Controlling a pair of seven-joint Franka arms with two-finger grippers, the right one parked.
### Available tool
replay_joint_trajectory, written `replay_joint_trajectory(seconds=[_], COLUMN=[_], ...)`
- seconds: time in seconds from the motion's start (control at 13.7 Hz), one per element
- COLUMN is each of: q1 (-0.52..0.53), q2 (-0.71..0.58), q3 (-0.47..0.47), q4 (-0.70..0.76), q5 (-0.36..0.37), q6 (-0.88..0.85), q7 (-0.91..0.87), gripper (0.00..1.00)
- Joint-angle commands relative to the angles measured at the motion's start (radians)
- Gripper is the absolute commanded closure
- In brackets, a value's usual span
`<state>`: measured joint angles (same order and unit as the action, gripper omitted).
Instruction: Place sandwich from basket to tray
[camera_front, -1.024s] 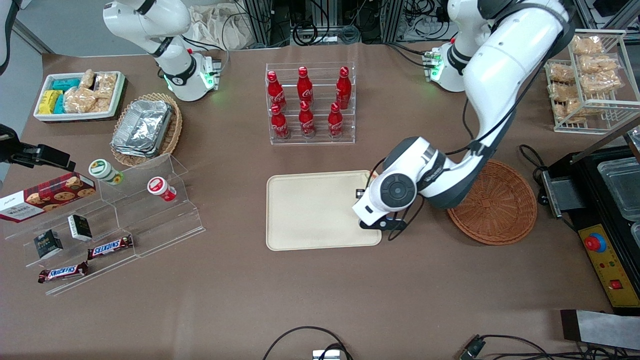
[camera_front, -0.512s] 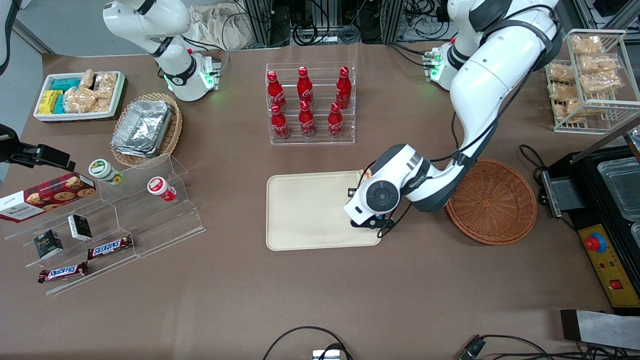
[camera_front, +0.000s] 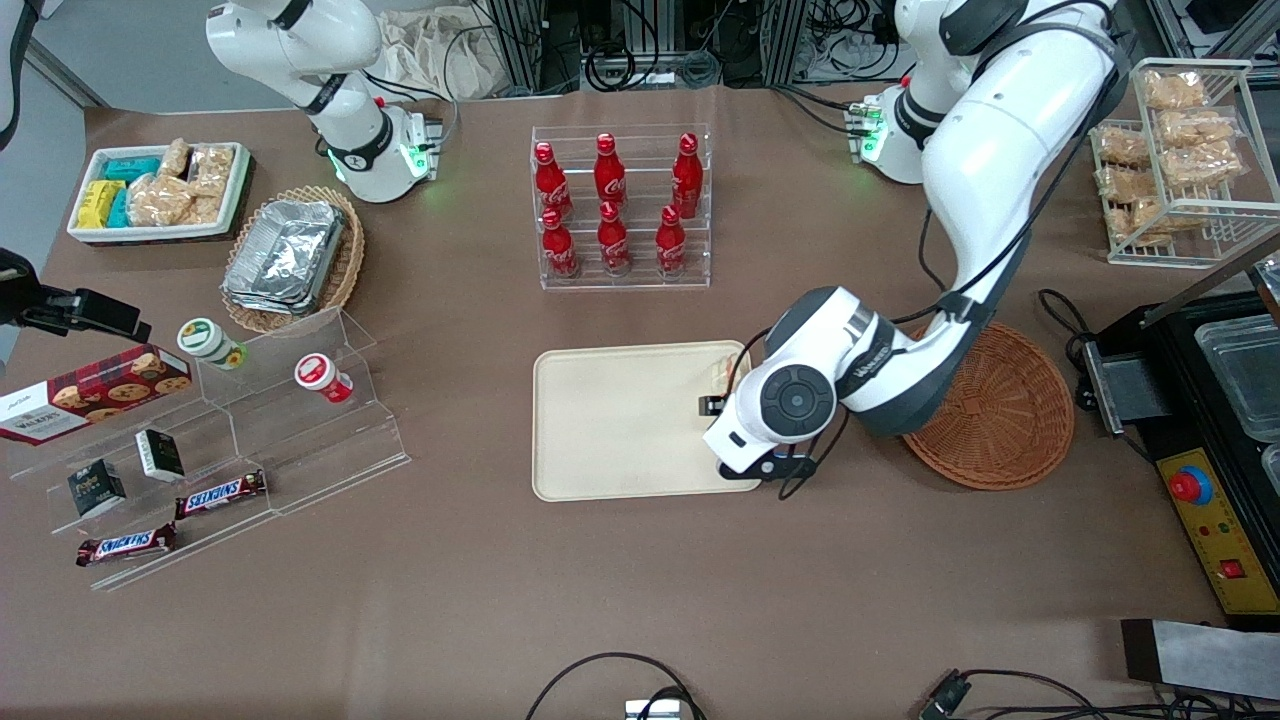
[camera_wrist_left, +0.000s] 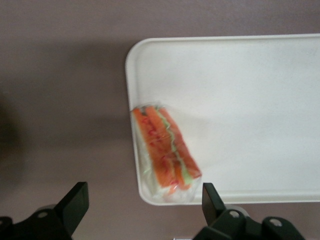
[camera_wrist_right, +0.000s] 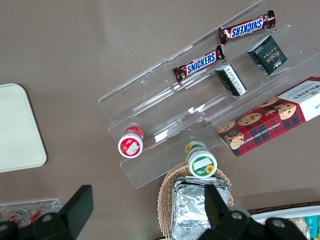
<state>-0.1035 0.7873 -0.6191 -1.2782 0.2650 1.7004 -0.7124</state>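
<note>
Sandwich (camera_wrist_left: 166, 152) lying in tray (camera_wrist_left: 250, 90) corner, end effector (camera_wrist_left: 142, 202) spread above

1. Six red cola bottles (camera_front: 612, 206) stand upright in a clear acrylic rack (camera_front: 621, 275).
2. A light oval wicker basket (camera_front: 345, 262) holds stacked foil containers (camera_front: 284, 256).
3. A white bin (camera_front: 150, 232) holds snack packets.
4. A clear stepped acrylic stand (camera_front: 330, 440) carries two Snickers bars (camera_front: 220, 493), small dark boxes (camera_front: 160, 454) and a red-plaid cookie box (camera_front: 90, 392).

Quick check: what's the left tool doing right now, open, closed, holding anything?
Left tool: open, holding nothing, above the sandwich lying at the tray's edge.
</note>
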Motion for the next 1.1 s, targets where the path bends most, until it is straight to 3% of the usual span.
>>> replay_joint_trajectory(seconds=[0.0, 0.22, 0.44, 0.8, 1.02], q1=[-0.005, -0.007, -0.010, -0.016, -0.022], q2=[-0.129, -0.310, -0.546, -0.845, -0.835], q3=[0.051, 0.220, 0.430, 0.654, 0.671], q4=[0.034, -0.030, -0.218, -0.553, -0.549], q5=[0.007, -0.131, -0.259, -0.270, -0.250], q6=[-0.135, -0.157, -0.137, -0.002, -0.002], q7=[-0.001, 0.042, 0.345, 0.680, 0.676], gripper=[0.00, 0.00, 0.00, 0.00, 0.00])
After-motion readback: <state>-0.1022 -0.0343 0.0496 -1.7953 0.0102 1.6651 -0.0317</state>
